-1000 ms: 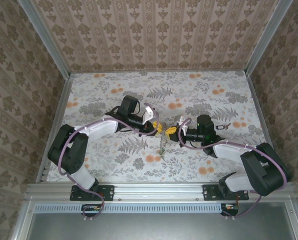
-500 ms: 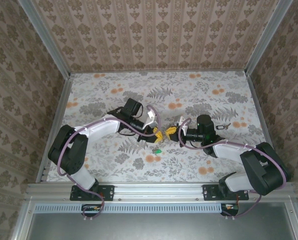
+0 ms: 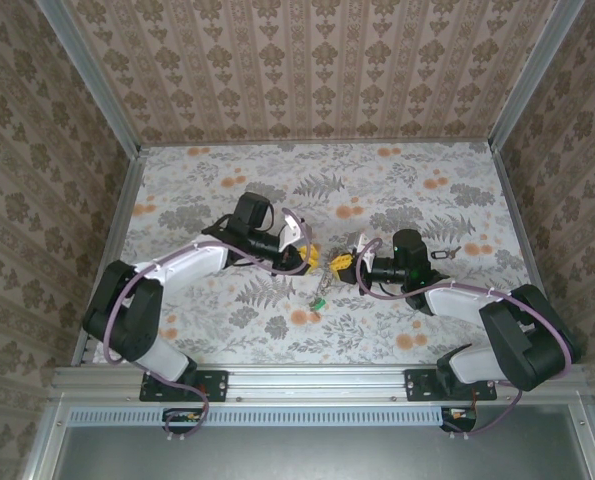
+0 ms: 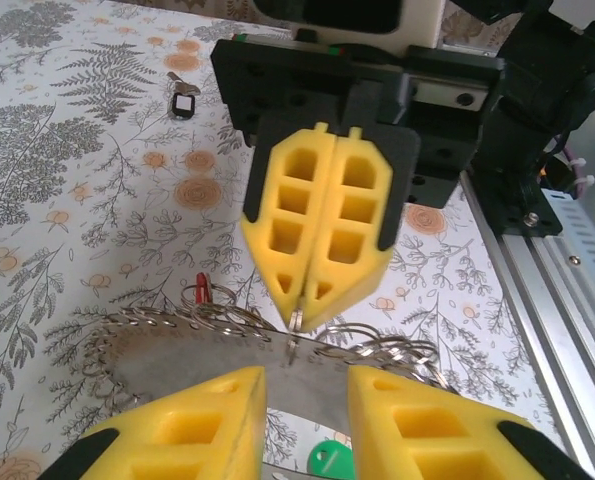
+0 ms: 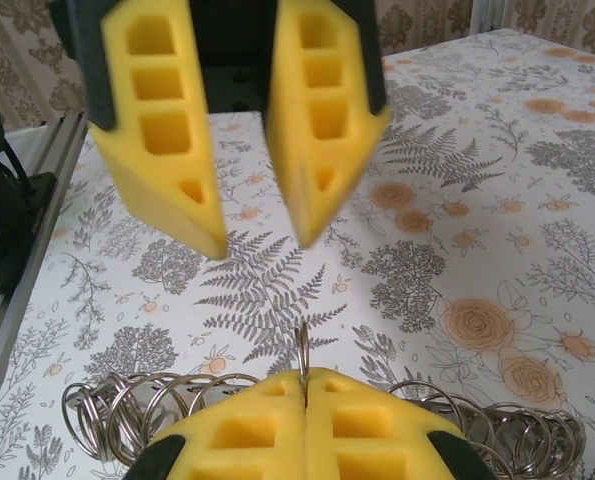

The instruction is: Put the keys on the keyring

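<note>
My right gripper is shut on the keyring, a thin pale wire hoop seen edge-on and sticking up from its pads. In the left wrist view the right gripper pinches that hoop above a grey metal strip strung with several small rings. My left gripper stands open just in front of it, facing the right one, its fingers apart. A green key hangs below the strip and shows under both grippers. A red key pokes up at the strip's left end.
A small dark key fob lies on the flowered table behind the right arm. Patterned walls and metal rails close the table in. The right arm's black wrist is close to the left gripper.
The left arm drew its wrist back up and left after dipping toward the right gripper. The hanging bunch swung, and the green key now shows beneath the grippers. The right arm stayed put.
</note>
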Controlling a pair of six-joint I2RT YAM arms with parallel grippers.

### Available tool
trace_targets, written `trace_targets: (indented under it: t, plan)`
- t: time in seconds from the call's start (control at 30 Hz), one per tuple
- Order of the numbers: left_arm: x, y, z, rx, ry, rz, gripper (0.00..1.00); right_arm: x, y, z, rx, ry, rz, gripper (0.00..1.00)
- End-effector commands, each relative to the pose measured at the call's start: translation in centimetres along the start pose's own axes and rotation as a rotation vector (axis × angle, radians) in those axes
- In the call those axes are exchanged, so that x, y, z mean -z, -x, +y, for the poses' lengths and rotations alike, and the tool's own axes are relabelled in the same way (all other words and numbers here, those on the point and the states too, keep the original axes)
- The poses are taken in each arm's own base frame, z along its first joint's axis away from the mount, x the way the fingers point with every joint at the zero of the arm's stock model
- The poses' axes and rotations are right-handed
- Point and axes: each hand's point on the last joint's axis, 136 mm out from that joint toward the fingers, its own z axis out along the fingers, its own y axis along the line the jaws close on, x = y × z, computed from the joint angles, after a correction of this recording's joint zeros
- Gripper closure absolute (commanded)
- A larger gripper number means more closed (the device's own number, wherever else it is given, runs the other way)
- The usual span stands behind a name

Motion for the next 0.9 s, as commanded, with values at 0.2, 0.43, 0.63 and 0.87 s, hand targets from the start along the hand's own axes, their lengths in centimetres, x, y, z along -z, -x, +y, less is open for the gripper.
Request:
trace_targets:
  t: [0.2,0.43,0.63,0.87]
  plan:
    - [-1.5,0.3,0.1,-0.039,-0.091,-0.037,0.70,0.2,1.6,0.2,0.020,0.055,-0.045,1.00]
    - [-2.2,0.3,0.5,-0.029,-0.111,-0.053,0.71,0.0,1.7,0.1,0.009,0.059,-0.050,1.00]
    - [-2.4,0.3,0.0,-0.020,-0.142,-0.049,0.72,0.0,1.8,-0.2,0.010,0.042,-0.051,1.00]
    - [-2.4,-0.7,0.0,-0.003,-0.128,-0.021,0.76,0.0,2.0,-0.2,0.014,0.045,-0.058,1.00]
